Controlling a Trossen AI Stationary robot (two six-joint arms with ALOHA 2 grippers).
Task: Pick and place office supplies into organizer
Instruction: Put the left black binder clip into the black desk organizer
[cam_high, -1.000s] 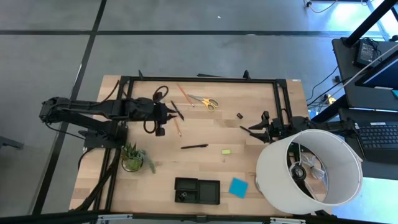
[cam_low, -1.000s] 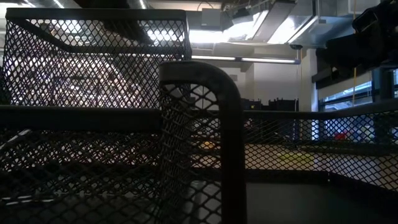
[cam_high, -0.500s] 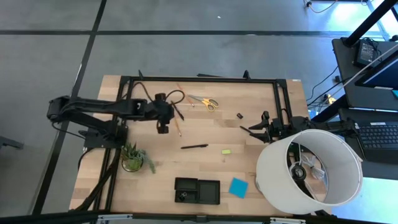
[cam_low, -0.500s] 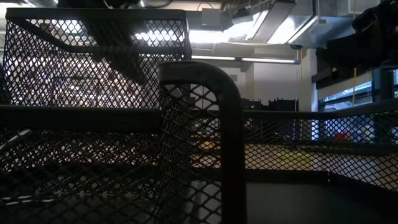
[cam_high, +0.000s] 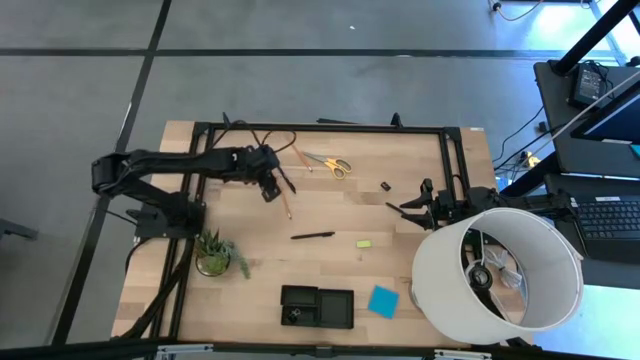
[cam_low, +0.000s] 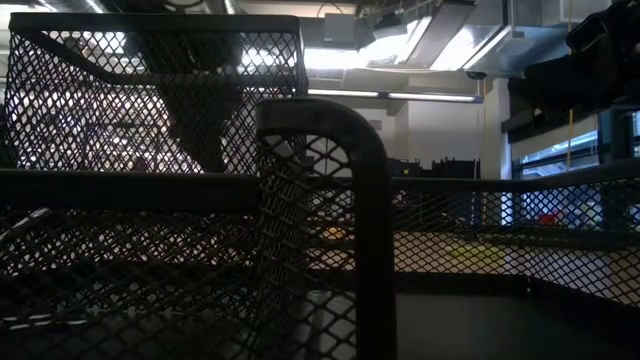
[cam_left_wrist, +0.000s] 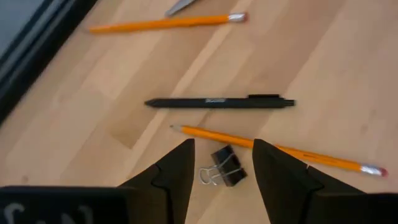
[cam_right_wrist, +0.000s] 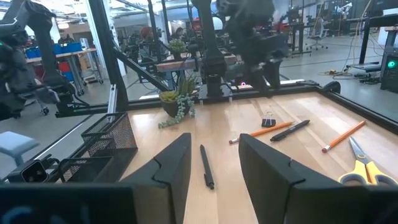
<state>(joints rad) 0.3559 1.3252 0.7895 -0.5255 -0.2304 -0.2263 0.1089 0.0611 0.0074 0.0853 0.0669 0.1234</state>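
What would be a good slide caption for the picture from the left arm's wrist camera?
Left gripper open above a black binder clip, beside an orange pencil and a black pen.

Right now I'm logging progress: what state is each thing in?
left gripper: open, above the binder clip
binder clip: on the table, ungrasped
black pen: lying flat
scissors: closed, on the table
organizer: upright, contents unclear
right gripper: open, empty
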